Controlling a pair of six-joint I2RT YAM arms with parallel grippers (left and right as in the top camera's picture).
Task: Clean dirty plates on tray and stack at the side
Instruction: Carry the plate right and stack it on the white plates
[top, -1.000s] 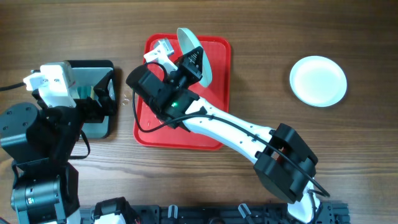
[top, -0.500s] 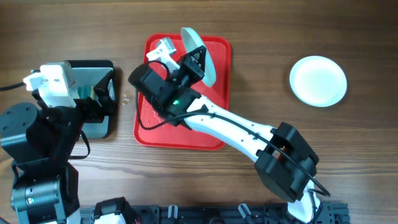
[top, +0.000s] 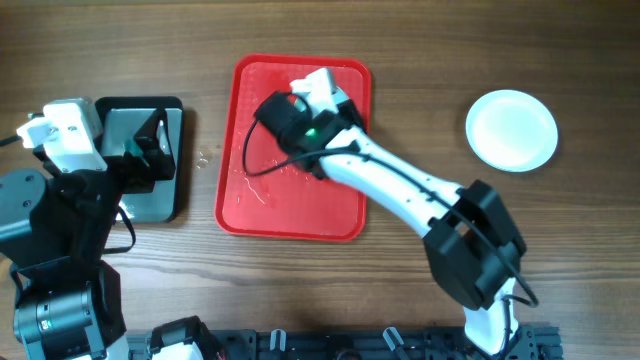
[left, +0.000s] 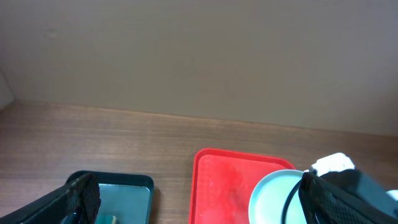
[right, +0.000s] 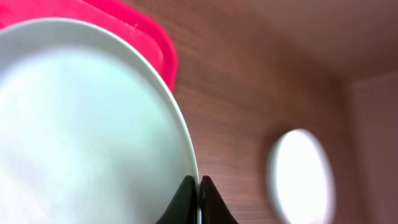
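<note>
Right gripper (right: 199, 198): jaws clamped on the rim of the pale plate (right: 81, 124), held over the far end of the red tray (top: 300, 205). White plate (top: 511, 130) lies flat on the tabletop (top: 100, 40), well right of the red tray. Left gripper (top: 152, 150): jaws apart, empty, over the black tray (top: 140, 103) just left of the red tray.
</note>
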